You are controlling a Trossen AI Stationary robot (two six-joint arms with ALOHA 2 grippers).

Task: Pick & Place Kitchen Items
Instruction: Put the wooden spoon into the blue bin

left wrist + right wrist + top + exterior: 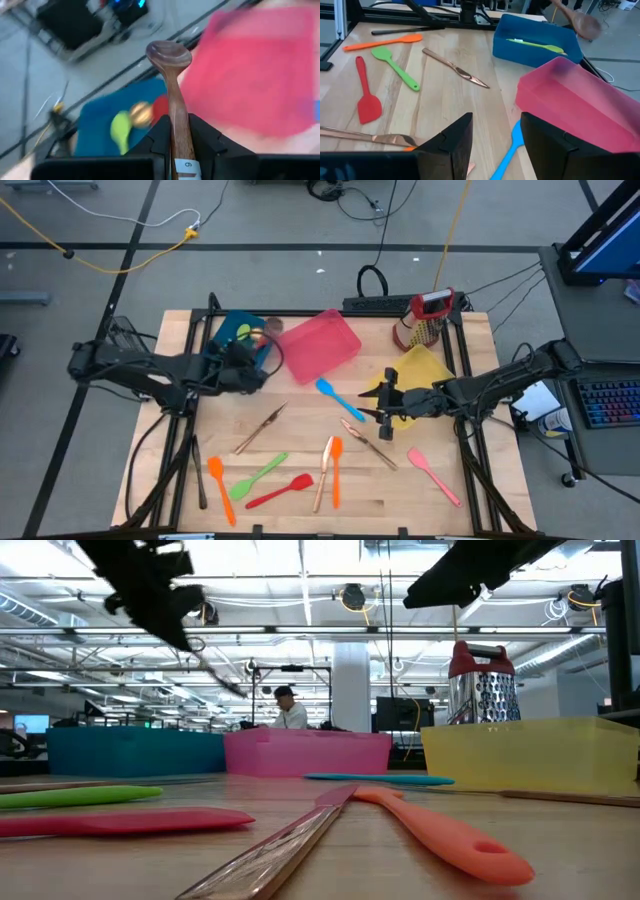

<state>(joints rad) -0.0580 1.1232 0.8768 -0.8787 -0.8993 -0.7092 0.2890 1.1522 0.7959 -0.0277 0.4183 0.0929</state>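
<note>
Between the left pincer's (176, 142) jaws sits a wooden spoon (172, 85).

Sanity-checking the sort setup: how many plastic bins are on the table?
3. The blue bin is on the left, the pink bin is in the middle beside it, and the yellow bin is on the right. The arms partly cover the blue and yellow ones; no more seem hidden.

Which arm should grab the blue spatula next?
Right. The right gripper is open and hovers just beside the blue spatula, which shows between its fingers in the right wrist view. The left gripper is shut on a wooden spoon over the blue bin.
</note>
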